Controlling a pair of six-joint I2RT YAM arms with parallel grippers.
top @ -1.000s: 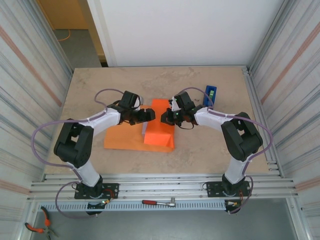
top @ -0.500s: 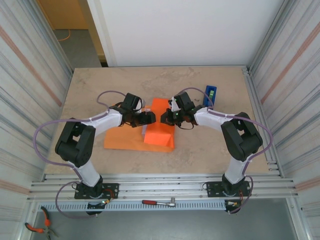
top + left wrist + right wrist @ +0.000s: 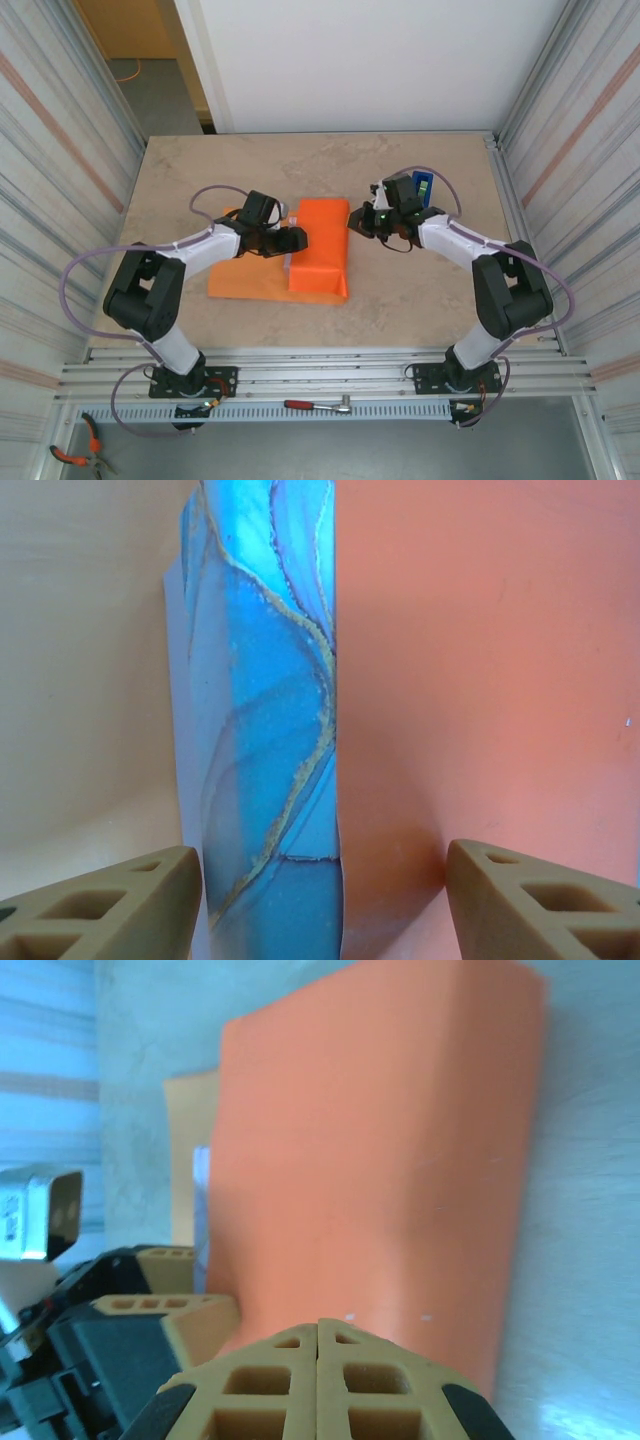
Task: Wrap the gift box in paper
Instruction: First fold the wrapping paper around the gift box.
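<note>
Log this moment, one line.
left gripper open at gift box edge | right gripper shut beside paper | paper folded over gift box

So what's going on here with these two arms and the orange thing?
Two robot arms are wrapping a box in orange paper. The paper is folded over most of the box, leaving a strip of its marbled surface bare on the left. The left gripper is at that bare strip, its jaws open on either side of the paper's edge. The right gripper is shut and empty, close to the paper's right side. A blue tape dispenser stands further right.
</note>
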